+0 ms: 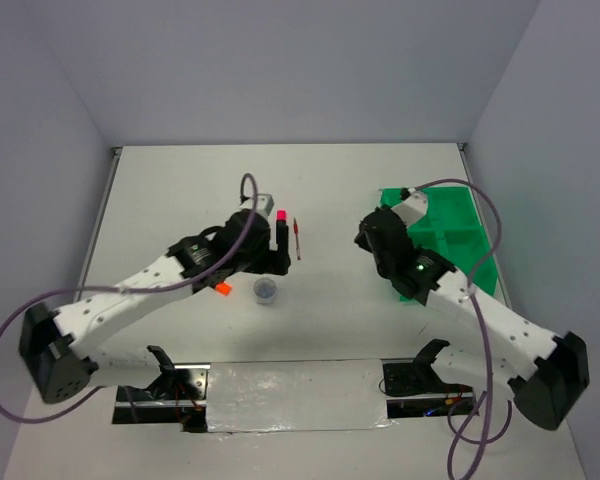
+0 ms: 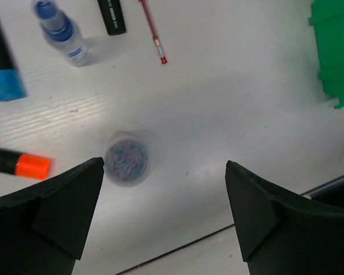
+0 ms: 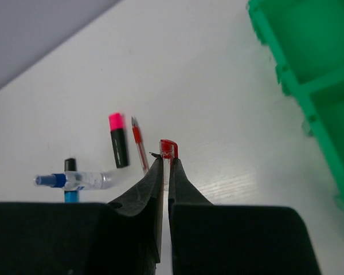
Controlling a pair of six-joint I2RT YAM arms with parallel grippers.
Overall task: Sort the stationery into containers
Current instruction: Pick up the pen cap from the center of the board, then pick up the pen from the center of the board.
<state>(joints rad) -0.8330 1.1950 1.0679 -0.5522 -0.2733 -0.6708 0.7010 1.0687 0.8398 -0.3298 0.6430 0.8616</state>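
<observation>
**Table and tray.** The table (image 1: 180, 200) carries the whole job. The green tray (image 1: 450, 212) is set at its right side, within the right arm's reach. No item is seen in the compartments that show, so the sorting is judged barely begun.

**Left gripper** (image 2: 164, 166). The jaws are spread wide and nothing is grasped. It is poised above the round jar (image 2: 126, 163), which stands nearer the left-hand finger. The spread is judged to suit the jar's width.

**Right gripper** (image 3: 167, 163). It is clenched on a held pen (image 3: 168, 148), of which only the red end shows past the tips. The rest is hidden by the fingers, so the item is recorded as probably a pen. It appears to be carried clear of the table, between the loose items and the tray, presumably for delivery to a compartment.

**Loose items, all well apart from the tray.**
- The blue highlighter (image 2: 3, 69), orange highlighter (image 2: 23, 165) and pink highlighter (image 3: 118, 140) are lying flat.
- The small bottle (image 2: 63, 35) is standing upright.
- The loose red pen (image 3: 139, 146) is lying just beside the pink highlighter.
</observation>
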